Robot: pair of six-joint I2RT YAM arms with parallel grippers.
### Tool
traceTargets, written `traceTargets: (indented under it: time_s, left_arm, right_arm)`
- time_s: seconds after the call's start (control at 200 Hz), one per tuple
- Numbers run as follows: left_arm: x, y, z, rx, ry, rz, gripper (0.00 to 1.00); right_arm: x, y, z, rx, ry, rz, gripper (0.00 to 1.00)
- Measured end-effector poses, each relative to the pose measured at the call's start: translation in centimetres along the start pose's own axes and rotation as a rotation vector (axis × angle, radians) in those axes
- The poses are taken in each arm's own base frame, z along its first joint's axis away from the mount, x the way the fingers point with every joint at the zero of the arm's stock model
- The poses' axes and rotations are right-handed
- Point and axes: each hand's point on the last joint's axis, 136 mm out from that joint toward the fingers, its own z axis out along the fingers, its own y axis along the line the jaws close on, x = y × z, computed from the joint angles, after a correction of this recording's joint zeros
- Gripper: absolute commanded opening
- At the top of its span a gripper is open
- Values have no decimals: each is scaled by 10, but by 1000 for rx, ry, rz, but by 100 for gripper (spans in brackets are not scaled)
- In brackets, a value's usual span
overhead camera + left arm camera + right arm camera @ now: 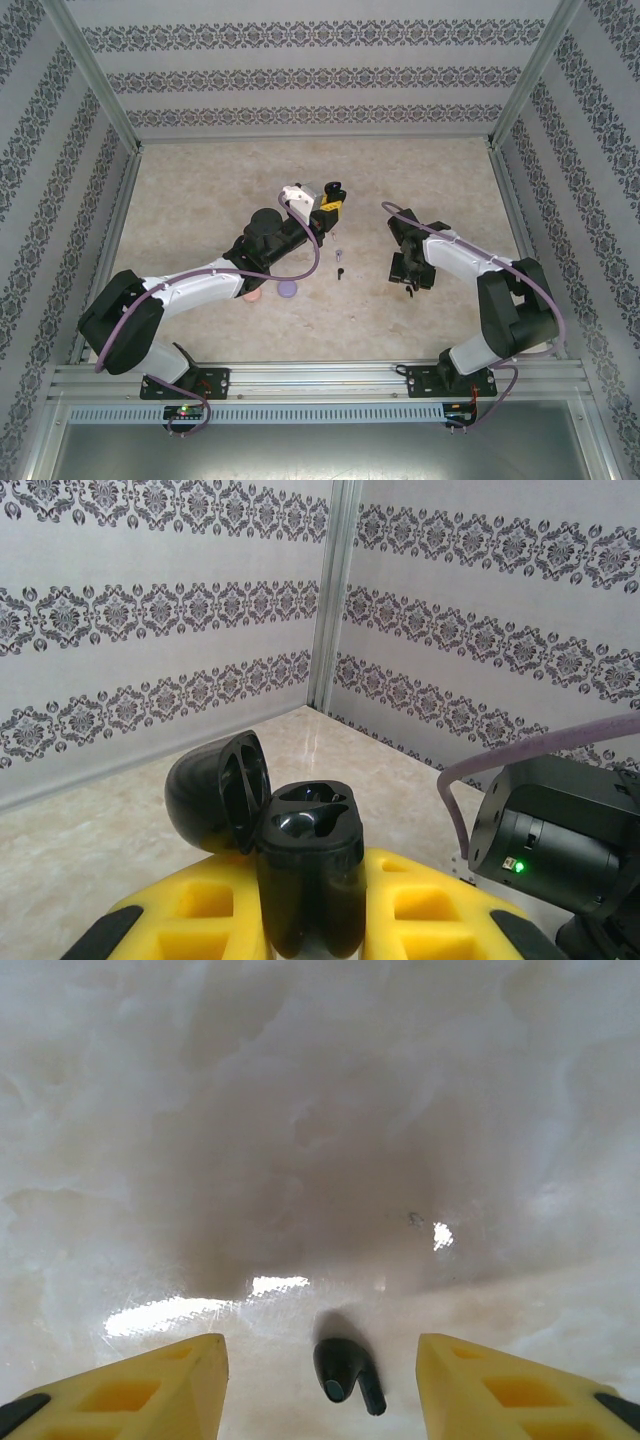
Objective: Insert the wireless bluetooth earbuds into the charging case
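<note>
Left hand (310,925) is clamped on the black charging case (305,850), lid open. Right hand (320,1380) is spread around a black earbud (345,1368) on the bench (300,1160), not touching it I think.

Left gripper (310,925): arm extended forward, wrist raised and held roughly level, fingers clamped on the black charging case (305,860). Right gripper (320,1350): wrist pitched downward, fingers (170,1385) standing well apart.
</note>
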Motion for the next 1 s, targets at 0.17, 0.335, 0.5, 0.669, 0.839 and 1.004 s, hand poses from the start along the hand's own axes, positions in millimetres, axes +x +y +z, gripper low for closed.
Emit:
traceTargets:
  time_s: [0.17,0.335,0.5,0.669,0.839,1.004]
  left_arm:
    - [0,0,0,0,0,0,0]
    - [0,0,0,0,0,0,0]
    - [0,0,0,0,0,0,0]
    - [0,0,0,0,0,0,0]
    - [0,0,0,0,0,0,0]
    - [0,0,0,0,0,0,0]
  right_arm:
    - [3,-1,2,4,19,-30,48]
    - [4,1,2,-8,27,-31,45]
    - [5,0,3,-10,33,-26,42]
    - [9,-3,7,-3,54,-22,39]
    - [11,-3,10,-1,69,-23,37]
    - [13,-3,12,1,78,-25,35]
